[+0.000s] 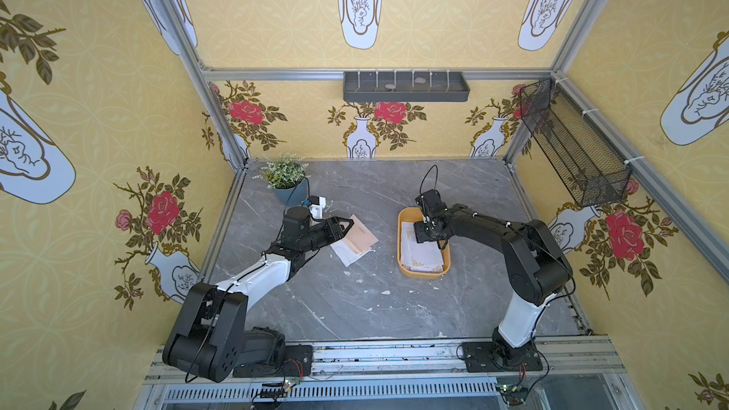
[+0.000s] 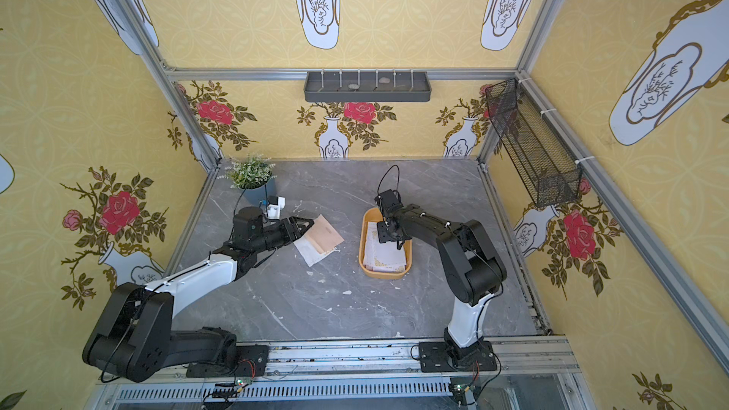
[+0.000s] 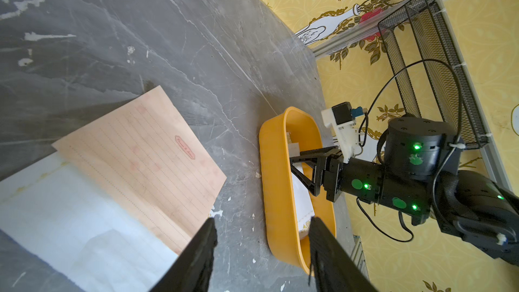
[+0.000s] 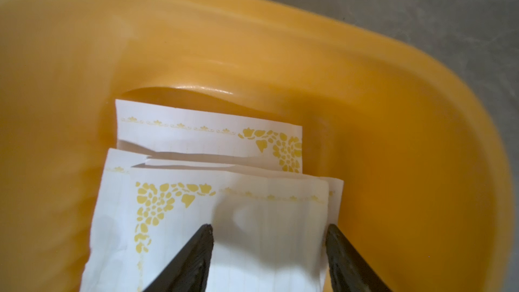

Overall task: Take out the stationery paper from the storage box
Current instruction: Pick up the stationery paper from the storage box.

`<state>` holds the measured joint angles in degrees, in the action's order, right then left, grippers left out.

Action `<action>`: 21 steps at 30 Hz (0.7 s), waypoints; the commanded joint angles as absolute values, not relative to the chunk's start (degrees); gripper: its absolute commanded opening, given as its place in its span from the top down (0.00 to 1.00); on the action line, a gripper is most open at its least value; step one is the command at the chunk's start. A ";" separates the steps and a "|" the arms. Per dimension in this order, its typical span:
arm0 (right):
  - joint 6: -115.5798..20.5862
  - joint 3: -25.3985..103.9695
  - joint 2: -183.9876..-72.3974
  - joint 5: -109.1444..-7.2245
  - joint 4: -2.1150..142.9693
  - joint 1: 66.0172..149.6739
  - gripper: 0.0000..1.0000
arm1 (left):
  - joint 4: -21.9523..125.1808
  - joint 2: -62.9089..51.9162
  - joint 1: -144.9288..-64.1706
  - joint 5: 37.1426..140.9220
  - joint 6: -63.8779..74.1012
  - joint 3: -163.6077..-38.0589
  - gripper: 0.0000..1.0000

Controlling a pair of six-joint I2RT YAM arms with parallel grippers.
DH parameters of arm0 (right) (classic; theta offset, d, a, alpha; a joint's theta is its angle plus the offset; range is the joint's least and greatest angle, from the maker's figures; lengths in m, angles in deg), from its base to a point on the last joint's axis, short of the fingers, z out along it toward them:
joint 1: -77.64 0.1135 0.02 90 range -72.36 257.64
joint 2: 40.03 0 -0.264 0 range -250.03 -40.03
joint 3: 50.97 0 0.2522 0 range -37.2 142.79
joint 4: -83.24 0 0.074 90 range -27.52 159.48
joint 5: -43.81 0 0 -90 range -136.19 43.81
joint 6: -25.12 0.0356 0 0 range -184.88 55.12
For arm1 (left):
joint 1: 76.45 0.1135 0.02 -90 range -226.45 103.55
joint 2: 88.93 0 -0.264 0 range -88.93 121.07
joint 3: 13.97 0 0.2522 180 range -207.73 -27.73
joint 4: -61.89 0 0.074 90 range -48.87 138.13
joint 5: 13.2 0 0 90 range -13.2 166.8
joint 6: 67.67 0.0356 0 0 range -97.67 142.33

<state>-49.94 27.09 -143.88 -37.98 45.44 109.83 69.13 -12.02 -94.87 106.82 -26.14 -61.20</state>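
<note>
Mid-job. Grey marble-look bench (image 1: 355,301) carries the shallow mustard-yellow plastic storage box (image 1: 400,248) right of centre, nearer the right edge. It holds a stack of white, gold-cornered stationery paper (image 1: 424,258), so it isn't emptied.

Two sheets lie out left of centre: a lined peach-pink sheet (image 1: 361,235) overlapping a white sheet (image 1: 346,255).

Right gripper (image 4: 269,228) is down inside the box, jaws spread wide either side of a hump in the top sheet, nothing pinched. Left gripper (image 3: 262,221) hangs over the outside pair, jaws apart, empty.

Next, my read: close the right jaws on that hump, lift one sheet only, carry it to the pile.

Can't tell:
- whether the fingertips touch paper
- the sheet count
- the box's far end, which is under the right arm in both top views

The box rim is blurred in the right wrist view.
</note>
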 commanded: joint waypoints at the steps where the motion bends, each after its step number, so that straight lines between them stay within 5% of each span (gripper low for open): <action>1: -50.56 27.31 -144.64 -37.86 47.20 109.63 0.35 | 70.55 -11.76 -94.88 107.24 -25.66 -60.95 0.45; 8: -50.64 27.85 -146.52 -38.98 48.01 109.55 0.37 | 69.85 -11.89 -94.91 107.01 -25.40 -61.00 0.45; 21: -49.75 27.38 -144.53 -37.35 47.10 109.71 0.79 | 69.05 -12.02 -94.88 106.73 -25.15 -61.11 0.45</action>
